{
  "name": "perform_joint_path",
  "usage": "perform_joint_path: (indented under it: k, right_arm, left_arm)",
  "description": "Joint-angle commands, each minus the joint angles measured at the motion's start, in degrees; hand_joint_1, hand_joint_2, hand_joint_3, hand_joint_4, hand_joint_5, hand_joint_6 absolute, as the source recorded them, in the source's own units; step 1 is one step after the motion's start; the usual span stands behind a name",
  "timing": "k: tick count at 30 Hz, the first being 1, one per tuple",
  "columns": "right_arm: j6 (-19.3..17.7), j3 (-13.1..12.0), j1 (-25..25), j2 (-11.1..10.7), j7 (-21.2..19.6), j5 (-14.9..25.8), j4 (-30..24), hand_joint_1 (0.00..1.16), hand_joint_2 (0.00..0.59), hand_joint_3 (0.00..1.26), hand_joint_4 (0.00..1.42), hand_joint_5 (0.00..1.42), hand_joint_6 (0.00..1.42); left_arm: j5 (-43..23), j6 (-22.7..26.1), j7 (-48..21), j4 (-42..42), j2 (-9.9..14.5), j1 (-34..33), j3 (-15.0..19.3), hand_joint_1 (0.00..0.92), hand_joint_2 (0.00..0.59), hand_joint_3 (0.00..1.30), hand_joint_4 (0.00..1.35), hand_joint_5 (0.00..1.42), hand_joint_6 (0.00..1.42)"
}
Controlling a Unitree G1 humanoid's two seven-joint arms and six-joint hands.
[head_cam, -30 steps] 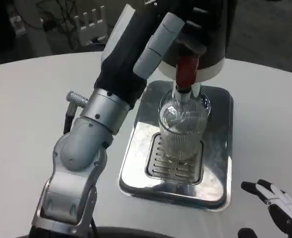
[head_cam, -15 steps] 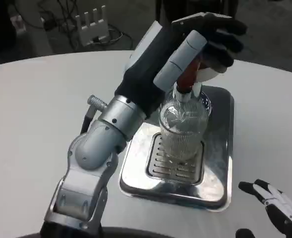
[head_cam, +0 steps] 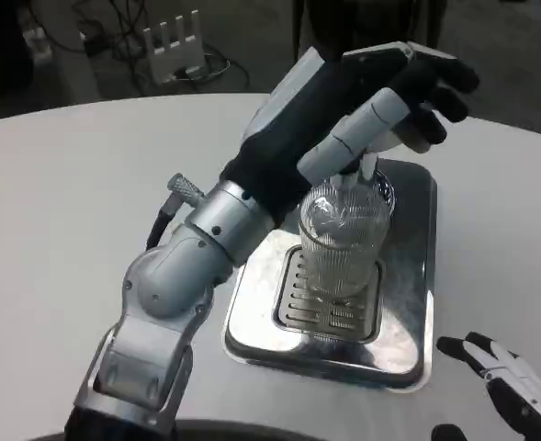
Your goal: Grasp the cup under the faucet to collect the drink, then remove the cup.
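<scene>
A clear ribbed cup (head_cam: 342, 243) stands upright on the slotted grate (head_cam: 330, 317) of a shiny metal drip tray (head_cam: 408, 340). My left hand (head_cam: 366, 101) reaches in from the left, above the cup's rim, and lies across the faucet, hiding its handle. Only the silver spout (head_cam: 369, 168) peeks out just over the cup. The fingers bend down at the far right, the thumb stretches apart below them, and nothing shows in the hand. My right hand (head_cam: 509, 390) waits low at the bottom right corner, off the tray, fingers spread and empty.
The tray sits mid-table on the white round tabletop (head_cam: 59, 211). My left forearm (head_cam: 187, 266) crosses the space left of the tray. Beyond the table's far edge a white plug strip (head_cam: 174, 41) and cables lie on the floor.
My left arm has swung right and the hand has swept over the faucet, covering the red handle and the dark dispenser body. The cup stayed put. My right hand barely shifted.
</scene>
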Motion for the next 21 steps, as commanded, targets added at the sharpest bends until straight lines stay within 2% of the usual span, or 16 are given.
perform_joint_path:
  k: [1, 5, 15, 19, 21]
  right_arm:
    - [0.58, 0.41, 0.16, -0.19, -0.52, -0.26, -0.84, 0.25, 0.506, 0.13, 0.03, 0.0, 0.0]
    - [0.81, 0.27, 0.15, -0.38, -0.57, -0.21, -0.84, 0.25, 0.506, 0.13, 0.03, 0.0, 0.0]
    - [1.0, 0.33, 0.22, -0.37, -0.78, 0.01, -0.84, 0.25, 0.506, 0.13, 0.03, 0.0, 0.0]
    - [2.21, 0.51, -0.69, -0.14, -1.15, 0.4, -0.19, 0.25, 0.506, 0.13, 0.03, 0.0, 0.0]
    - [3.01, 0.56, -1.69, 0.2, -1.84, 0.27, 0.51, 0.32, 0.486, 0.13, 0.03, 0.0, 0.0]
  left_arm:
    - [5.45, -2.29, 0.93, -3.14, 2.1, 0.59, -2.19, 0.0, 0.08, 0.52, 0.53, 0.6, 0.59]
    - [9.59, -3.29, 2.47, -3.76, 3.22, 1.74, -3.26, 0.0, 0.081, 0.49, 0.5, 0.58, 0.56]
    - [13.75, -6.2, 4.64, -3.09, 4.28, 2.79, -4.92, 0.0, 0.091, 0.49, 0.5, 0.57, 0.56]
    - [15.01, -6.58, 5.26, -3.6, 4.62, 3.21, -5.28, 0.0, 0.092, 0.49, 0.5, 0.57, 0.55]
    - [15.79, -6.82, 5.58, -3.9, 4.97, 3.34, -5.54, 0.0, 0.092, 0.49, 0.5, 0.57, 0.55]
